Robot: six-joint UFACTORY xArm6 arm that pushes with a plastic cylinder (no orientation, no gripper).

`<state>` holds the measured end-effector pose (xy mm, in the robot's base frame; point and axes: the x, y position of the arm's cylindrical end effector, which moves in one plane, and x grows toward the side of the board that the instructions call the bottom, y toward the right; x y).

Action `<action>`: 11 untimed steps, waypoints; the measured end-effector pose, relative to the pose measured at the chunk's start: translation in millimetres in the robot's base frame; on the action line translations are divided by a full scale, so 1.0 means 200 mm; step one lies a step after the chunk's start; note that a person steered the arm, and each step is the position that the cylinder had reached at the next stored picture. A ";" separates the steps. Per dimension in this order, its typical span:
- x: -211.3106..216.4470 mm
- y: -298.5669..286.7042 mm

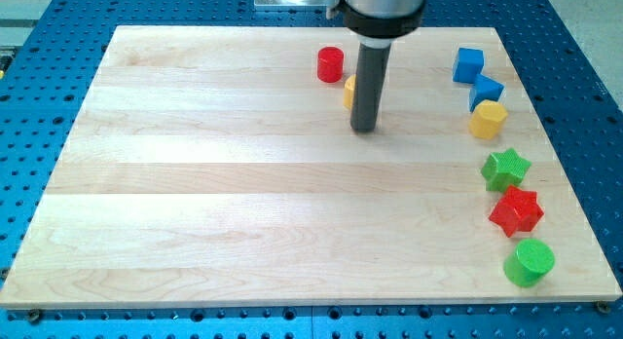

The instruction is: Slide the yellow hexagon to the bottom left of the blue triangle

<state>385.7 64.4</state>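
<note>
My tip (364,128) rests on the wooden board (243,203) at the upper middle. A yellow block (348,90) sits just above and left of the tip, mostly hidden behind the rod; I cannot tell its shape. A second yellow block (488,118), which looks hexagonal, lies far to the right of the tip. It touches the lower of two blue blocks (486,90) from below. The other blue block (468,64) sits just above and left of that one. I cannot tell which blue block is the triangle.
A red cylinder (330,63) stands above and left of the rod. Down the board's right side lie a green star (505,169), a red star (515,210) and a green cylinder (529,261). A blue perforated table surrounds the board.
</note>
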 end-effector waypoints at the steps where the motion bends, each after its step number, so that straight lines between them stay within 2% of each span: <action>1: -0.19 -0.03; 2: -0.16 0.07; 3: 0.00 0.23; 5: 0.16 0.66; 6: 0.22 0.68; 7: 0.32 0.92; 8: 0.25 1.01; 9: 0.16 0.66; 10: 0.17 0.65; 11: 0.18 0.96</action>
